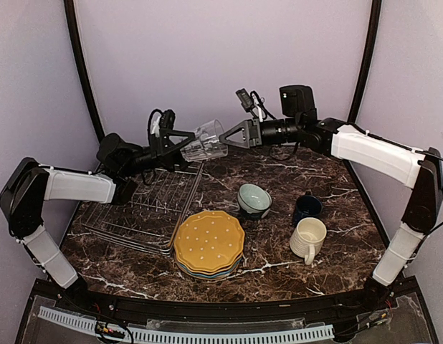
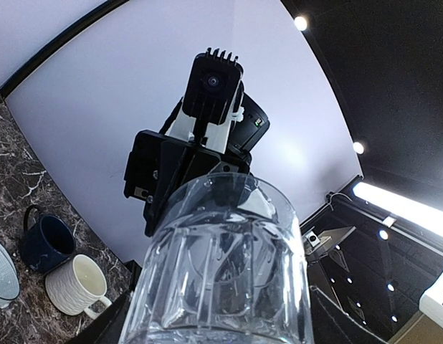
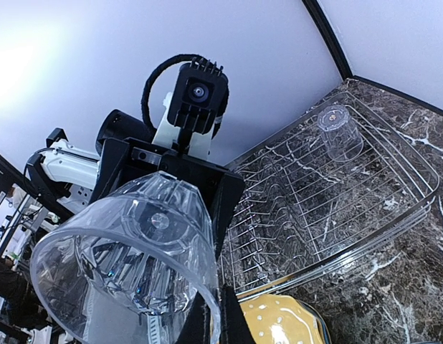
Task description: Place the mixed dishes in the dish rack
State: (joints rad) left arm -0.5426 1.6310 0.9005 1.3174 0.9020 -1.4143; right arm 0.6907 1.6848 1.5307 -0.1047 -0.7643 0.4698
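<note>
A clear ribbed tumbler (image 1: 205, 141) hangs on its side in the air above the far right corner of the rack (image 1: 146, 208) — flat, thin wire, with a second tumbler (image 3: 337, 129) upside down in it. Touching its right edge, a stack of scalloped plates (image 1: 208, 242), yellow dotted on top. Behind them sits a pale green bowl (image 1: 254, 199); further right, a navy mug (image 1: 306, 208) and a cream ribbed mug (image 1: 308, 238) — both mouth up.

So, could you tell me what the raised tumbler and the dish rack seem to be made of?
The raised tumbler looks like clear glass, possibly hard plastic: glossy, see-through, faceted walls. The dish rack looks like thin metal wire, its rods glinting.
</note>
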